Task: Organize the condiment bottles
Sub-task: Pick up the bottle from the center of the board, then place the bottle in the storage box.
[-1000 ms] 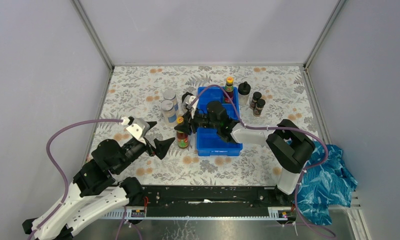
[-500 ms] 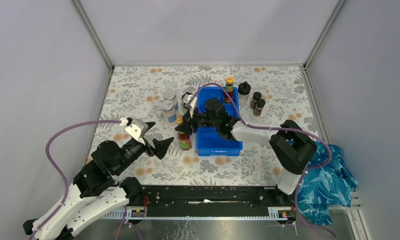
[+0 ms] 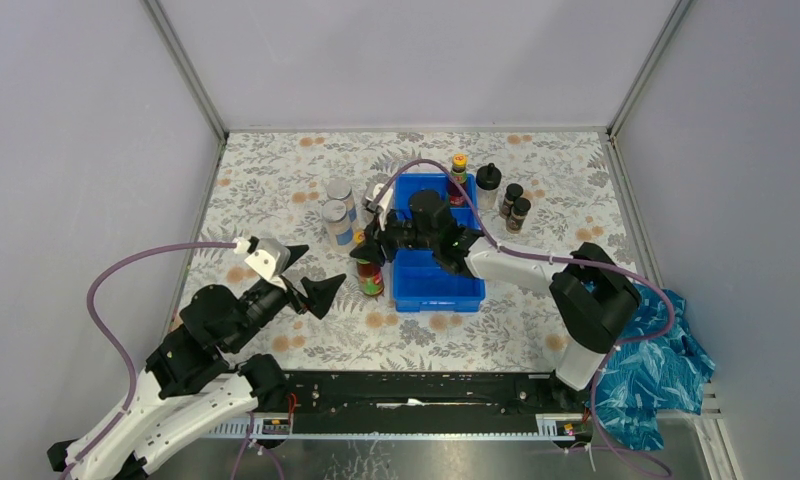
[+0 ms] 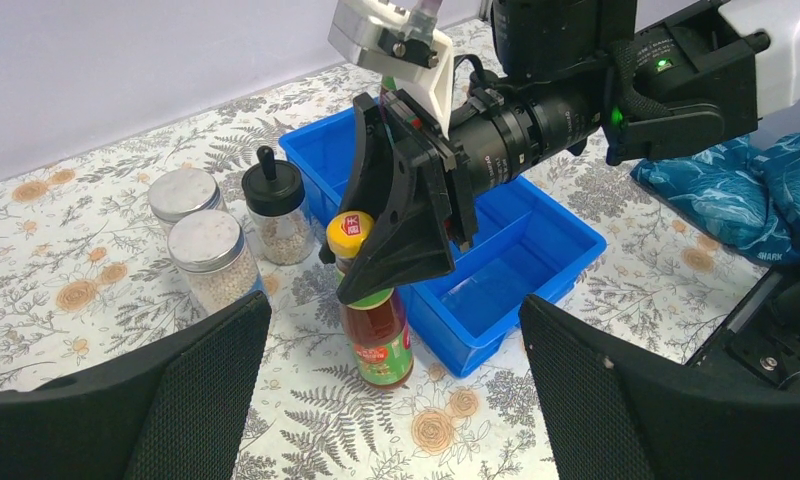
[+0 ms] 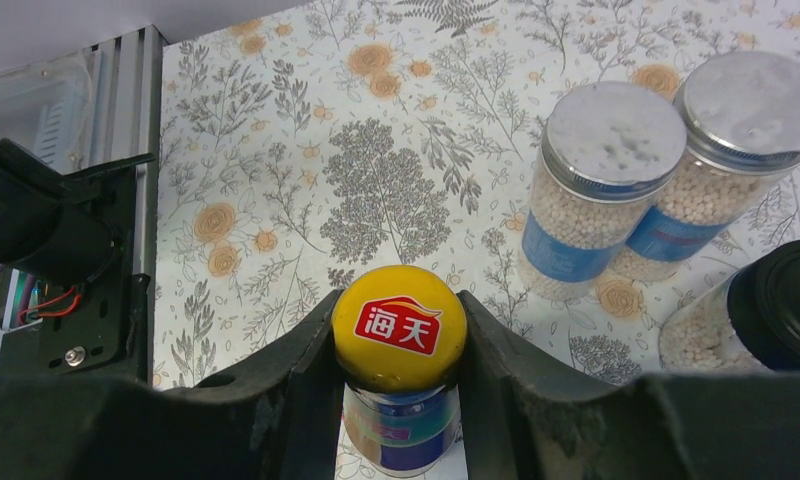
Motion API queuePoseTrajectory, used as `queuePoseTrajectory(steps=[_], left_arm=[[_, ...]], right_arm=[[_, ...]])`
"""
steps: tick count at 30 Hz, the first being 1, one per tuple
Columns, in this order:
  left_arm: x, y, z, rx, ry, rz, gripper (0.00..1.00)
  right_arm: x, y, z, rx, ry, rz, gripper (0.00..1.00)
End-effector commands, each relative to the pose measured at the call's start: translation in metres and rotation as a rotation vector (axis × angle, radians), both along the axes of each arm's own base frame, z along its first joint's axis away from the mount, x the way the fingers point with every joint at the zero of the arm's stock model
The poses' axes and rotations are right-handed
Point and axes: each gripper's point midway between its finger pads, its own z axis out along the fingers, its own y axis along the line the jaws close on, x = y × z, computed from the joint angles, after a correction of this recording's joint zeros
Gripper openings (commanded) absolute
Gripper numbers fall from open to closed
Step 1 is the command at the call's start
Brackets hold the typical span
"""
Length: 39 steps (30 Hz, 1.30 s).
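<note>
Rightward since earlier our right elbow [image 3: 596, 292] is swinging; our right hand [image 3: 372, 252] is clamping the red bottle [image 4: 377, 335] below its yellow cap [image 5: 400, 326], upright just left of the blue tray [image 4: 579, 248] on the bench [image 3: 276, 180]. Our left hand [image 3: 312, 276] is hovering open, empty.

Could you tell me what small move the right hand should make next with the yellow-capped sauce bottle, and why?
Probably a short lift straight up. The right hand looks closed on the cap of the red sauce bottle, which stands just outside the blue tray, so it must rise above the tray wall before moving in.
</note>
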Motion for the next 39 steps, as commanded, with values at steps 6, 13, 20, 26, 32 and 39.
queuePoseTrajectory(steps=[6,13,20,26,32,39], left_arm=[[0.001,0.002,0.006,-0.042,-0.015,0.017,0.99],[0.001,0.001,0.007,-0.043,-0.011,0.016,0.99],[0.001,-0.001,0.008,-0.038,-0.01,0.009,0.98],[0.002,-0.003,0.007,-0.031,-0.007,0.005,0.98],[0.003,-0.005,0.005,-0.023,-0.001,0.001,0.99],[0.005,-0.01,0.006,-0.021,0.0,-0.01,0.99]], right_arm=[[0.015,0.003,0.129,0.23,-0.253,-0.038,0.0],[0.028,-0.002,0.158,0.25,-0.324,-0.085,0.0],[0.05,-0.019,0.185,0.283,-0.384,-0.157,0.0],[0.081,-0.045,0.208,0.305,-0.426,-0.234,0.0],[0.116,-0.071,0.222,0.312,-0.457,-0.314,0.0],[0.153,-0.095,0.215,0.308,-0.449,-0.379,0.0]])
